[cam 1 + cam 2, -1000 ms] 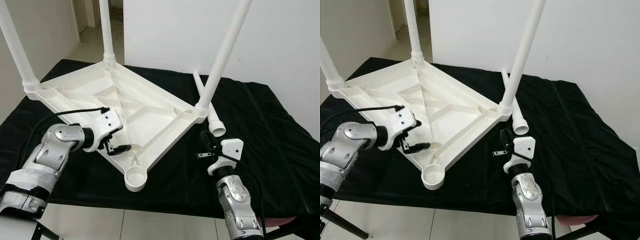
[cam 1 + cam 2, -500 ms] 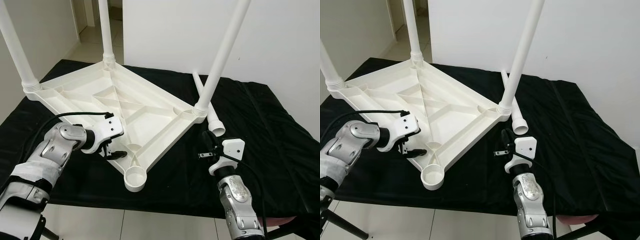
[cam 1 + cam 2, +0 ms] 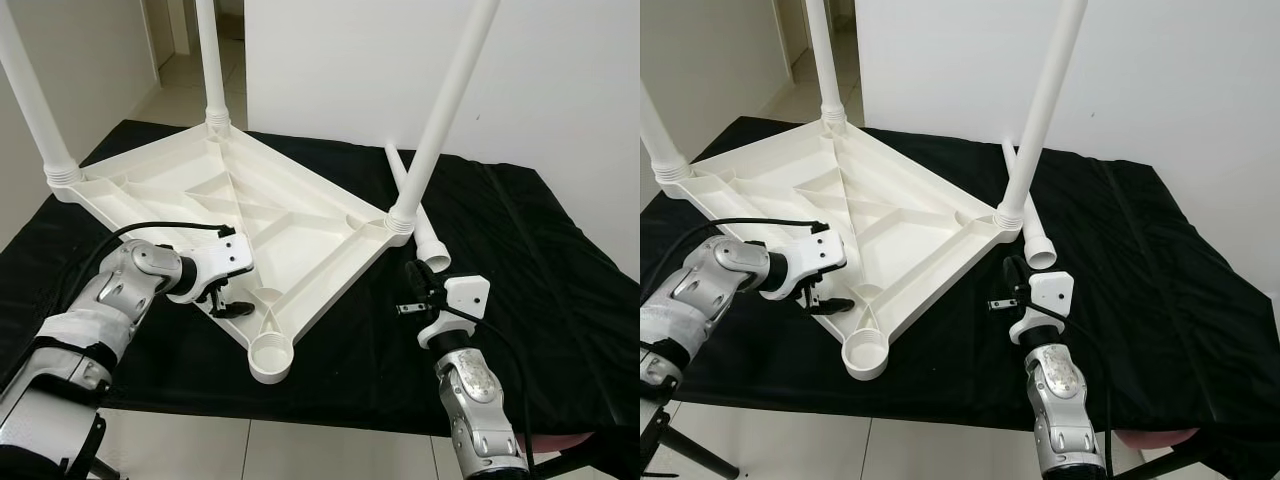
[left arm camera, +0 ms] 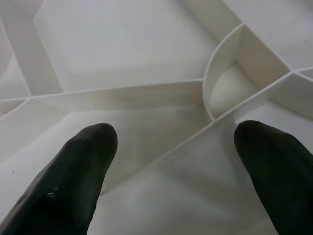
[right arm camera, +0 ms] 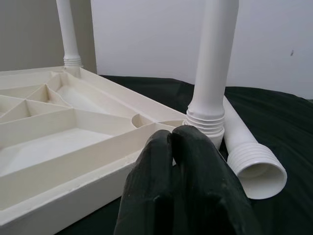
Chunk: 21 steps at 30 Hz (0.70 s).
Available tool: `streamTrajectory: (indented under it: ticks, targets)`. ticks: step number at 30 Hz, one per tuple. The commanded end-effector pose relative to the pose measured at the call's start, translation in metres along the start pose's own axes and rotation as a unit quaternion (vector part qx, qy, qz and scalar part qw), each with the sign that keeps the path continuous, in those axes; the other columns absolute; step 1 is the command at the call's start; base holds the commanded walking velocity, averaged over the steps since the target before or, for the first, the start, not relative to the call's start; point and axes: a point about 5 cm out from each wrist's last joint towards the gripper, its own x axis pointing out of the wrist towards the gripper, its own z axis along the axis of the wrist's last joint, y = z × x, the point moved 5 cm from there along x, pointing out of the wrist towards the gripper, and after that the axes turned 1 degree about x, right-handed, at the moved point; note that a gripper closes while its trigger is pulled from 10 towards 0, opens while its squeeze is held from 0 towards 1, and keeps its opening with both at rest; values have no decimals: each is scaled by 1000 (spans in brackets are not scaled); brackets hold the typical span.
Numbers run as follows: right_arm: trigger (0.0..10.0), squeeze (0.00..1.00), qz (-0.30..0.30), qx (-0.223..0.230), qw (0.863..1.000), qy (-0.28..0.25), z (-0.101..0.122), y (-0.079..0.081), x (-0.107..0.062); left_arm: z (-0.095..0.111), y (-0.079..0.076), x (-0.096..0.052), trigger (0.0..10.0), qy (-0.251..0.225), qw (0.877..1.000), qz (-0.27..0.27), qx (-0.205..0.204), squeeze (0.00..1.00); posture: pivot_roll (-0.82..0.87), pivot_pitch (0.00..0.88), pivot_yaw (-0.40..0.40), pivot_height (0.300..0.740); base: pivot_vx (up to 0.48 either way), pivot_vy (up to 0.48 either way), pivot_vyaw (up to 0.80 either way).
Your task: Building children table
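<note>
The white children's table top (image 3: 300,235) lies upside down on a black cloth. Three white legs stand in its corner sockets: left (image 3: 35,100), back (image 3: 210,60) and right (image 3: 445,110). The front corner socket (image 3: 271,357) has no leg in it. A loose leg (image 3: 418,210) lies on the cloth behind the right corner, its ribbed open end (image 5: 257,169) facing me. My left gripper (image 3: 226,302) is open over the ribbed underside (image 4: 122,58) near the front socket. My right gripper (image 3: 412,286) is shut with nothing in it, low over the cloth, just short of the loose leg's end.
The black cloth (image 3: 540,260) covers a low surface whose front edge runs just past the empty socket. A white wall (image 3: 560,70) stands behind. Tiled floor (image 3: 180,440) lies below, and a doorway (image 3: 175,40) opens at the back left.
My left wrist has sunk slightly and turned, with its fingers staying by the front rim of the table top. The right arm has not moved.
</note>
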Motion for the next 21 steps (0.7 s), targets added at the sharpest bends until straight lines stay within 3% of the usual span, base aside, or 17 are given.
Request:
streamTrajectory:
  ticks: [1, 8, 14, 15, 16, 19, 20, 21]
  targets:
    - [10000, 0, -5, -3, 1000, -1, 0, -2, 0, -1, -1, 5, 10000, 12, 1000, -2, 12, 0, -25, 0, -39, 740, 0, 0, 0]
    - [10000, 0, -8, -5, 1000, -3, 1, -4, 0, 3, -5, 9, 10000, 8, 999, -26, 25, 0, -33, 0, -30, 740, 0, 0, 0]
    - [10000, 0, -13, -6, 1000, -5, 2, -6, 1, 6, -19, 9, 9569, -8, 996, -83, 31, 0, -41, 0, -17, 740, 0, 0, 0]
    - [10000, 0, -15, -6, 1000, -6, 2, -7, 1, 8, -22, 8, 4196, -15, 995, -98, 30, 0, -41, 0, -17, 740, 0, 0, 0]
    - [10000, 0, -16, -6, 1000, -6, 3, -7, 2, 8, -22, 8, 3569, -18, 994, -102, 27, 0, -42, 0, -14, 740, 0, 0, 0]
    - [10000, 0, -16, -7, 1000, -6, 3, -7, 2, 9, -22, 8, 3569, -20, 994, -104, 26, 0, -42, 0, -14, 740, 0, 0, 0]
    - [10000, 0, -17, -6, 1000, -6, 3, -7, 2, 9, -23, 7, 0, -21, 993, -110, 27, 0, -45, 0, -12, 740, 0, 0, 0]
    - [10000, 0, -17, -6, 1000, -6, 3, -7, 2, 9, -23, 7, 0, -21, 993, -110, 27, 0, -45, 0, -12, 740, 0, 0, 0]
